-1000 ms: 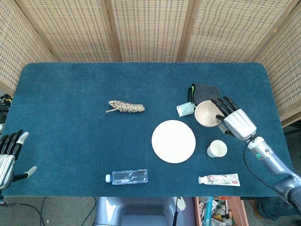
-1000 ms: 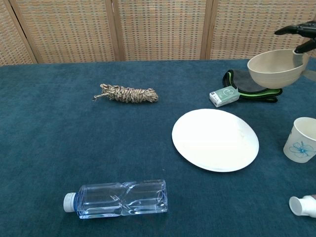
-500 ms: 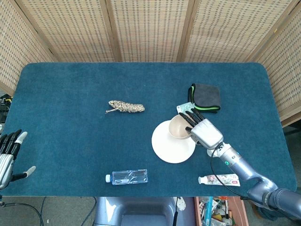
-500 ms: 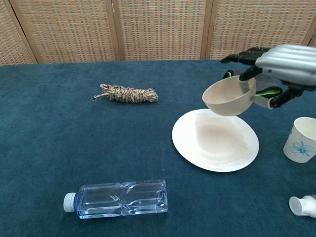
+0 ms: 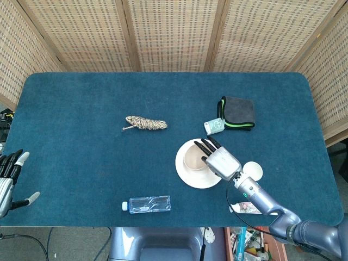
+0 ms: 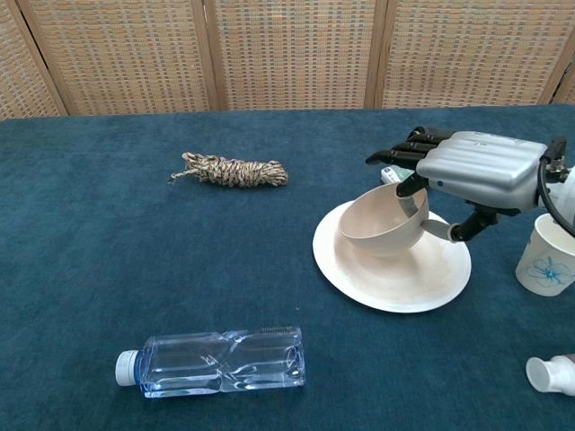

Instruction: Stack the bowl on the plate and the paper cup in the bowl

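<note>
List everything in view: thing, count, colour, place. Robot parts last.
plate: 1, white, right of table centre
bowl: 1, beige, over the plate, tilted, gripped at its rim
paper cup: 1, white with blue flower, right of the plate
rope bundle: 1, tan, left of centre
water bottle: 1, clear, lying at the front edge
small box: 1, pale green, behind the plate
folded cloth: 1, dark grey with green edge, far right
tube: 1, white-capped, front right
table: 1, blue cover
left hand: open, left edge
right hand: holds the bowl

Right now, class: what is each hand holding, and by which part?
The right hand holds the bowl by its rim, over the plate. The left hand holds nothing.
</note>
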Robot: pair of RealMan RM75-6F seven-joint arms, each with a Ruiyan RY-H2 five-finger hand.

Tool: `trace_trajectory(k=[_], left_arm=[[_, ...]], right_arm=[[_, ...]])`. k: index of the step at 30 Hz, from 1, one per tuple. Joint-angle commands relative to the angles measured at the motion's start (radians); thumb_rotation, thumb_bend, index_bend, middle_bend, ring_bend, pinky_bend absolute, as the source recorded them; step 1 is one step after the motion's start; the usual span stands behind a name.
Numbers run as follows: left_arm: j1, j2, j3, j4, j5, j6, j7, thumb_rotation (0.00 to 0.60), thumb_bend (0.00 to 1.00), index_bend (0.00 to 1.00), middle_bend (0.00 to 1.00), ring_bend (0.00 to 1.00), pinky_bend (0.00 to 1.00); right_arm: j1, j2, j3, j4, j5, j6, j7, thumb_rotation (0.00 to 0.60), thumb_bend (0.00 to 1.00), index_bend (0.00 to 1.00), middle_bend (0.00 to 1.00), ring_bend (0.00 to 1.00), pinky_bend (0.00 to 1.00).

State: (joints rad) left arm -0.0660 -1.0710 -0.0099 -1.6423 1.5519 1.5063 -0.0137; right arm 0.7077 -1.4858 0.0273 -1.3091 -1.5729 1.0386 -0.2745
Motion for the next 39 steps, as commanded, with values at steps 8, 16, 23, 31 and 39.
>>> trace_trajectory(k=[8,16,23,31,39], left_arm=[[-0.003,0.002,0.001,-0.008,-0.009,-0.013,0.005,0.6,0.0,0.0,0.0,0.0,0.0],[-0.006,-0.001,0.002,-0.011,-0.013,-0.02,0.019,0.6,0.0,0.0,0.0,0.0,0.0],[-0.006,-0.004,0.004,-0.012,-0.011,-0.02,0.03,0.6,0.0,0.0,0.0,0.0,0.0],[-0.004,-0.01,0.004,-0.011,-0.007,-0.014,0.045,0.6,0.0,0.0,0.0,0.0,0.0],[-0.004,-0.021,0.009,-0.004,0.011,-0.006,0.055,0.6,0.0,0.0,0.0,0.0,0.0]], right_arm=[[-0.001,0.02,-0.006,-0.035,0.036,-0.053,-0.078,0.6,0.23,0.39,0.0,0.0,0.0],[-0.034,0.07,-0.025,-0.107,0.028,-0.018,-0.142,0.6,0.14,0.35,0.0,0.0,0.0],[-0.08,0.161,-0.056,-0.164,-0.054,0.09,-0.083,0.6,0.09,0.3,0.0,0.0,0.0],[-0.166,0.29,-0.11,-0.15,-0.129,0.223,0.045,0.6,0.09,0.3,0.0,0.0,0.0],[-0.26,0.269,-0.172,0.056,-0.164,0.302,0.252,0.6,0.13,0.3,0.0,0.0,0.0]])
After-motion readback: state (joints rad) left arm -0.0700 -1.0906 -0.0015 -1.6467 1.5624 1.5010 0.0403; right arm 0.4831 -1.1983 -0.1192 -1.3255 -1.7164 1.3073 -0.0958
